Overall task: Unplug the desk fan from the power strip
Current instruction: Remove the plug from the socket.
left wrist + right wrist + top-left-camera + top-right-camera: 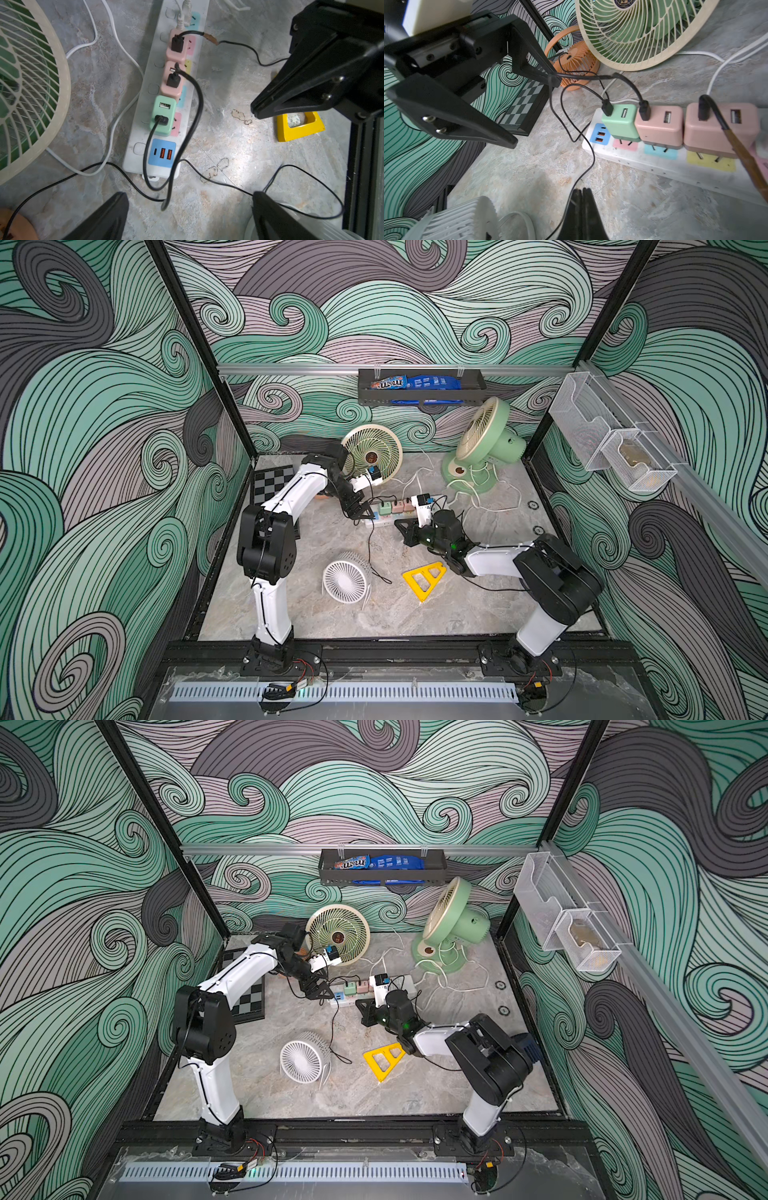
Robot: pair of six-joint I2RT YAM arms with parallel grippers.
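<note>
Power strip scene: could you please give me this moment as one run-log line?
left tool: open, near power strip | right tool: shut, beside it, hold unclear | green adapter: plugged in, black cable attached

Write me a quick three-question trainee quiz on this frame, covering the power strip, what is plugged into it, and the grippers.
1. How many pink adapters sit on the power strip? A: one. B: two. C: three.
2. True or false: the right gripper is wide open.
3. Fill in: the adapter next to the strip's blue USB panel is coloured ____.

Key: 1 B; 2 false, its jaws are shut; 3 green.
</note>
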